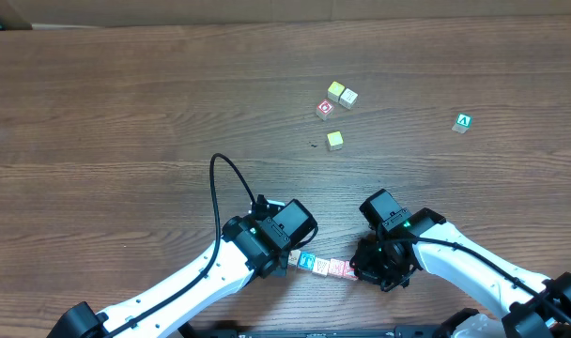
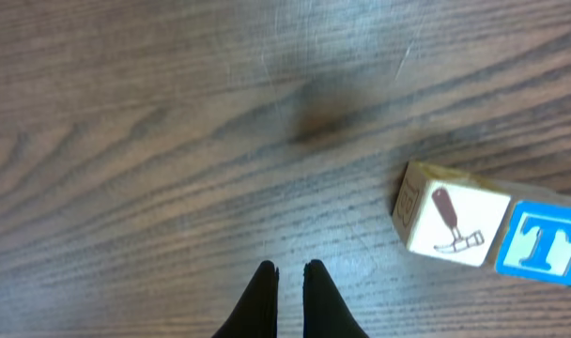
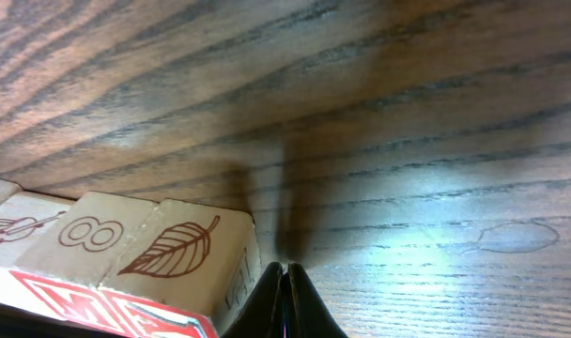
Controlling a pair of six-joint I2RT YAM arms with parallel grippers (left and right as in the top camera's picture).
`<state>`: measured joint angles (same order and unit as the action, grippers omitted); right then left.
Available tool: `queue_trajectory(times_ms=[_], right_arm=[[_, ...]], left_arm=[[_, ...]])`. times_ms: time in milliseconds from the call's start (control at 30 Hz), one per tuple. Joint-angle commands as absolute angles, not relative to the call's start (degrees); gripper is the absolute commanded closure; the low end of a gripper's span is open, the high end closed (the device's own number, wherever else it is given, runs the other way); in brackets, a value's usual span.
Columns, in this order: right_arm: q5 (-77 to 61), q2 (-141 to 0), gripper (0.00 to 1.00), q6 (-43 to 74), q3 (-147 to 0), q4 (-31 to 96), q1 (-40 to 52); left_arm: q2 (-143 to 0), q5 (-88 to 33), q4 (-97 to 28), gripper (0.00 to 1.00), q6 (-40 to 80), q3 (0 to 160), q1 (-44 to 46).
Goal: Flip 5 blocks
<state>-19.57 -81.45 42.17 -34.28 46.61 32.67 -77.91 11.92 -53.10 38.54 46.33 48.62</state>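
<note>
Wooden table (image 1: 126,103): grainy brown boards are lying flat.
Left gripper (image 2: 287,282): fingers are pressing together, empty; hammer block (image 2: 452,222) is sitting at its 2 o'clock.
Right gripper (image 3: 284,282): tips are pressing together, empty, just beside leaf block (image 3: 177,246).
Blocks (image 1: 325,267): square printed cubes are lining the table's 6 o'clock edge; you are wanting fingers spread, rolling one at a time.

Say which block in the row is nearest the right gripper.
The leaf-print block, at the row's end beside the right gripper; the 8 block lies beyond.
</note>
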Motion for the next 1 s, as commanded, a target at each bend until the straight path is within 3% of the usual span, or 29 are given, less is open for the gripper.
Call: queue_trajectory(times_ms=[0, 333, 967], right_arm=[[-20.1, -81.6, 0.96, 41.7, -34.2, 46.6, 32.9], [-20.1, -81.6, 0.96, 41.7, -34.2, 46.5, 32.9], [-20.5, -81.6, 0.96, 41.8, -34.2, 46.3, 32.9]], left_arm=[[-78.4, 13.3, -52.3, 0.96, 34.8, 46.2, 47.3], [-81.9, 1.9, -46.6, 0.96, 28.7, 46.2, 43.7], [-89.2, -1.5, -42.6, 0.96, 26.2, 46.2, 43.6]])
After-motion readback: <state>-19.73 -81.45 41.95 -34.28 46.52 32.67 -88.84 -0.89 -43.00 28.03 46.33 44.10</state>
